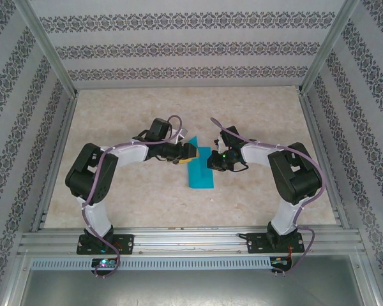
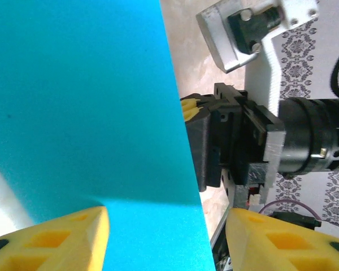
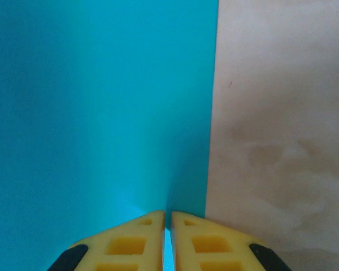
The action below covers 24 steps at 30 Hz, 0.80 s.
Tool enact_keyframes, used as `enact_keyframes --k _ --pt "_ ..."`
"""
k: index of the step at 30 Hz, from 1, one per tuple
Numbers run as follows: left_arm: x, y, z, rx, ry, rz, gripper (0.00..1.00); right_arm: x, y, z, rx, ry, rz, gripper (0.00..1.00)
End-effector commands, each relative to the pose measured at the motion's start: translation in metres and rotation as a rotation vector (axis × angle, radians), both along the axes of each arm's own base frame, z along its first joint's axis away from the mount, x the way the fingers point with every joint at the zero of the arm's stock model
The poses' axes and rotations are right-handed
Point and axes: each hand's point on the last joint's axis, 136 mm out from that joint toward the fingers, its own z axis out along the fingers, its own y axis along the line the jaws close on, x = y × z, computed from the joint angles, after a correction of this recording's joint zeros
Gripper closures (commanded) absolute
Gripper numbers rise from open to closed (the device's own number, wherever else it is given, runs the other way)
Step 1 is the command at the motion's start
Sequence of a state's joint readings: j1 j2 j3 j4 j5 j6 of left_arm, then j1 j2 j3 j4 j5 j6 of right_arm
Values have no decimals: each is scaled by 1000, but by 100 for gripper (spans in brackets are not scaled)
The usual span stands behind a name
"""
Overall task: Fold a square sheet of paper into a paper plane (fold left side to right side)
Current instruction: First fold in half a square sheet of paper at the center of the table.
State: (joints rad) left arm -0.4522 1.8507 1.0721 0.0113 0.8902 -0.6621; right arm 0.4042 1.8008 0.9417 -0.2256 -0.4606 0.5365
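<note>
**A:** Where is the square sheet of paper [image 1: 200, 171] lying?

**B:** On the worktop [image 1: 147, 204], mid-scene, between the two tools, with its far left corner standing up. From above it reads as a tall narrow rectangle, not a square, so I judge the left half is only partly laid over the right

**A:** And the left tool [image 1: 186, 153]?

**B:** It sits at the sheet's left edge, towards the far end, and it is spread wide. In its wrist view the yellow fingers [image 2: 51, 240] stand well apart with teal paper running between them, and I can't see either one touching it. My guess is that with its half partway across, it has nothing to grip

**A:** The right tool [image 1: 212, 159]?

**B:** That one is on the right edge, also towards the far end. Its fingers [image 3: 130, 243] are all but pressed together, leaving a hair of a slit with teal showing in it. It looks like a light pinch on the sheet, though I can't tell how firm

**A:** Why hold it there?

**B:** Most likely to keep the two layers matched along the right side. Thin paper springs back from a fold that hasn't been pressed, and one loose layer would slide off square

**A:** What does the next move call for?

**B:** I'd say the left side, where the fold should run, wants flattening into a proper crease. The risk is dragging the top layer askew while doing it, so the pinch is worth keeping until the crease is set
</note>
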Motion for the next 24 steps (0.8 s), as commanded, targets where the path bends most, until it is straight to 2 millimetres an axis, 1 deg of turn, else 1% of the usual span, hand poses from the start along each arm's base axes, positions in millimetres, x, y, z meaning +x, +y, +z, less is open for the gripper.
enact_keyframes --k 1,4,7,15,21,24 --pt "2 -10 0 -16 -5 -15 44 -7 -2 -7 -20 8 1 86" --pt "2 -10 -6 1 4 -12 49 -6 0 -5 -4 -1 -1 88" --pt "1 -10 -12 22 9 -10 55 -5 2 -3 8 -7 -3 89" --pt "3 -5 -23 74 17 7 83 -1 5 5 32 -30 -8 94" --pt "3 -3 -27 89 22 12 91 3 7 15 50 -60 -15 94" --pt "3 -3 -28 93 25 12 93 7 3 26 53 -92 -29 90"
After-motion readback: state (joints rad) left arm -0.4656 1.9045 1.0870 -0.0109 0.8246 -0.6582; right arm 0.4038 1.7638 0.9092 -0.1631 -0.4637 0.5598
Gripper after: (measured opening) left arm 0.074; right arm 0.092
